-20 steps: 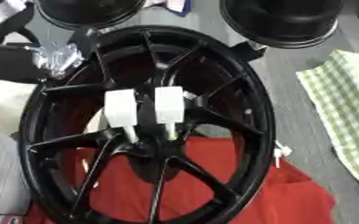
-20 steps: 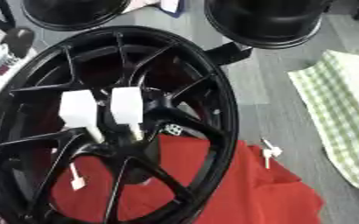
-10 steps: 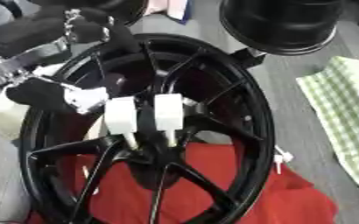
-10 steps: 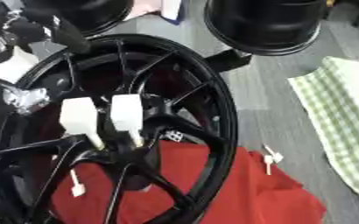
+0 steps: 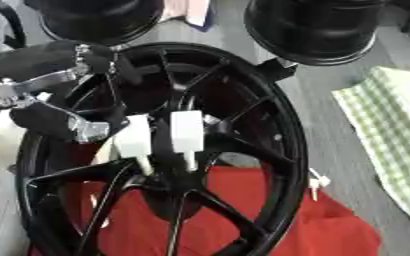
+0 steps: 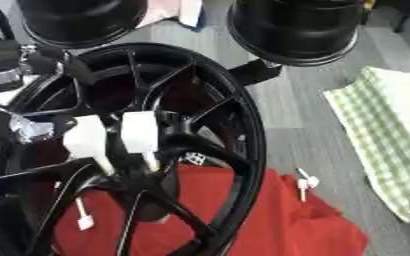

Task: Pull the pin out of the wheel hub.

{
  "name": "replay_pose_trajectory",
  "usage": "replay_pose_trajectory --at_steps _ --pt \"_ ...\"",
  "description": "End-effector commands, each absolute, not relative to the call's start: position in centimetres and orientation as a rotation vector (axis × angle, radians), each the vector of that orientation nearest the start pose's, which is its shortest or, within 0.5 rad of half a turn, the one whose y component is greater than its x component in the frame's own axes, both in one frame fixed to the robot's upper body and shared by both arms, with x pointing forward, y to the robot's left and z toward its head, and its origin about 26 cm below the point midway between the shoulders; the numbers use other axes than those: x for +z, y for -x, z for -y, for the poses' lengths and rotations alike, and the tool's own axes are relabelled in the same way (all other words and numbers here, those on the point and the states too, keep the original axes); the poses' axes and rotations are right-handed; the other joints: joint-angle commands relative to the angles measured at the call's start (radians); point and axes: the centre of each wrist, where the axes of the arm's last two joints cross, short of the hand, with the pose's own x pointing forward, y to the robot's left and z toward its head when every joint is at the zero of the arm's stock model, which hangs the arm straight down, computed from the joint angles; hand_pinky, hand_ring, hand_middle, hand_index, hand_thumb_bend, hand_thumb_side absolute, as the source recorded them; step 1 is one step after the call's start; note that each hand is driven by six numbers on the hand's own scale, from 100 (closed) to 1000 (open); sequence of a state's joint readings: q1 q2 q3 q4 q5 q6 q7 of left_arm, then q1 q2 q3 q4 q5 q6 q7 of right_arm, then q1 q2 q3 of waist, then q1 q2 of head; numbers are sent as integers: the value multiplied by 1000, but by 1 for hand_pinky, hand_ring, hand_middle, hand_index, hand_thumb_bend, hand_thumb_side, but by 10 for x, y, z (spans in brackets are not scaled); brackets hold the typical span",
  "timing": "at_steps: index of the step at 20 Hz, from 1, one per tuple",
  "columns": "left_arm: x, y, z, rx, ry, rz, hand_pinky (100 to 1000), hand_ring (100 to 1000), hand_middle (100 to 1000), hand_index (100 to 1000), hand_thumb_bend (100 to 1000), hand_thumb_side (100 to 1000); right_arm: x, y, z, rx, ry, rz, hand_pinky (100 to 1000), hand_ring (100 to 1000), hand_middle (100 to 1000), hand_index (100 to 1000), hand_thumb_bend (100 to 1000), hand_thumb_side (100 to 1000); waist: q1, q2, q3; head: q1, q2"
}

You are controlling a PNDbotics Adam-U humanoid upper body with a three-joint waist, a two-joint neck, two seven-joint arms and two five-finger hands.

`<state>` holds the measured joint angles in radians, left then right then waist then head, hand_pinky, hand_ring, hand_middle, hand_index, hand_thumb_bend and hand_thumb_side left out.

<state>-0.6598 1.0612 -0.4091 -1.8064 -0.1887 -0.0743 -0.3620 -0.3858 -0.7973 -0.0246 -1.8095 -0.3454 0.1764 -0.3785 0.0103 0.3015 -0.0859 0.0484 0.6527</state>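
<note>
A black spoked wheel hub lies flat on a red cloth. Two white pins with block-shaped heads stand side by side in its centre: the left pin and the right pin. My left hand, black with silver parts, reaches in from the left over the hub's rim. It is open, its fingers spread, and one fingertip is just left of the left pin's head. I cannot tell whether it touches. My right hand shows in neither view.
Two loose white pins lie at the red cloth's edge right of the hub, another shows between the spokes. Two black round drums stand behind the hub. A green checked cloth lies at the right.
My left hand has come in from the upper left and moved down over the rim toward the left pin. Both pins still stand in the hub. The camera has shifted slightly.
</note>
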Motion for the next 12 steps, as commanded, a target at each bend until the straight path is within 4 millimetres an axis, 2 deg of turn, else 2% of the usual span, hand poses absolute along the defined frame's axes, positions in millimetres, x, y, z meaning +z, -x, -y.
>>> replay_pose_trajectory --at_steps 1,6,12 --pt "307 -323 -298 -1730 -723 1636 838 811 789 870 435 717 269 -317 354 129 575 2078 805 674 619 676 100 546 0 -16 2 -13 -10" --pt "319 -308 -289 -1759 -787 1545 867 834 804 886 517 701 267 -317 355 122 577 2075 805 674 620 676 100 554 2 -9 7 -28 -1" --pt "328 -295 -274 -1746 -799 1501 902 856 827 923 534 664 264 -318 355 116 573 2068 805 674 620 676 100 565 5 -1 10 -32 4"
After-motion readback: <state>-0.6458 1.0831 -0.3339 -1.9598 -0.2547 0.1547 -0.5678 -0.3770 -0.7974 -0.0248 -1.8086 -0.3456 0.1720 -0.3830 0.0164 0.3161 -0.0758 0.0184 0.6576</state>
